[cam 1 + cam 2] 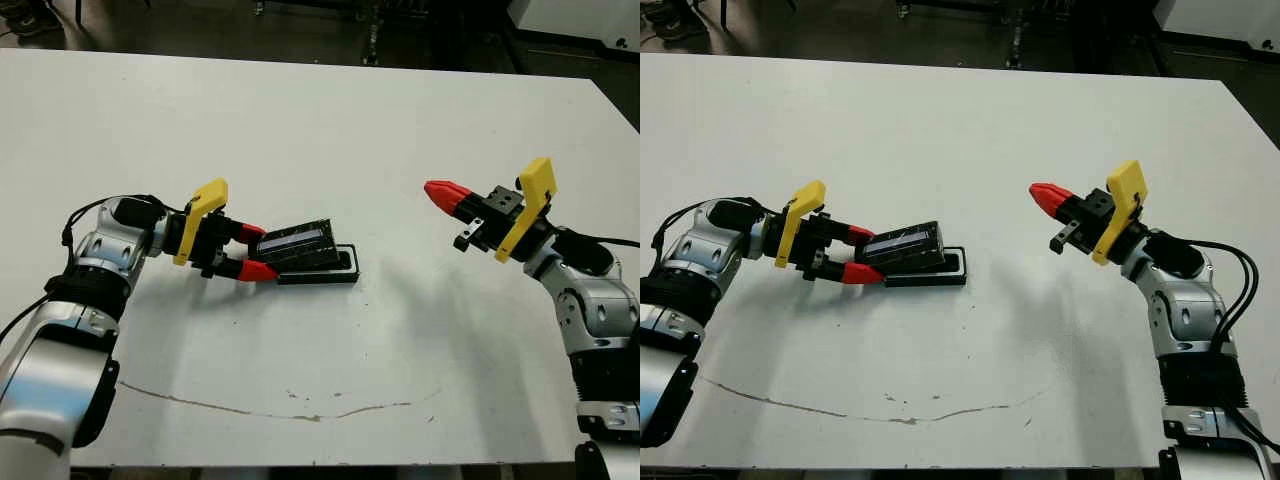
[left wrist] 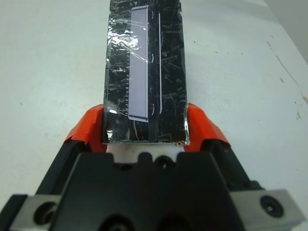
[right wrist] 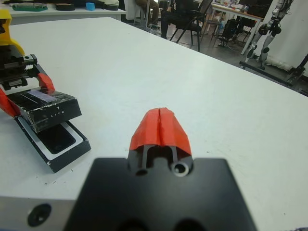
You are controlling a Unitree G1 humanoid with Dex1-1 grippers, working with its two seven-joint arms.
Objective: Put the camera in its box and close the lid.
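Note:
My left gripper (image 1: 258, 251) is shut on the lid (image 1: 300, 243), a glossy black slab with a pale stripe (image 2: 139, 67). The lid hangs tilted, its far end over the box (image 1: 346, 268). The box is a shallow black tray with a white lining (image 3: 44, 148), lying flat on the table left of centre. Inside it lies the camera (image 3: 57, 138), a slim black bar partly hidden under the lid. My right gripper (image 1: 440, 192) is shut and empty, raised above the table well to the right of the box, tips pointing towards it.
A thin brown scuff line (image 1: 250, 408) runs across the white table (image 1: 320, 120) near its front edge. Chairs (image 3: 183, 19) and other furniture stand beyond the table's far side.

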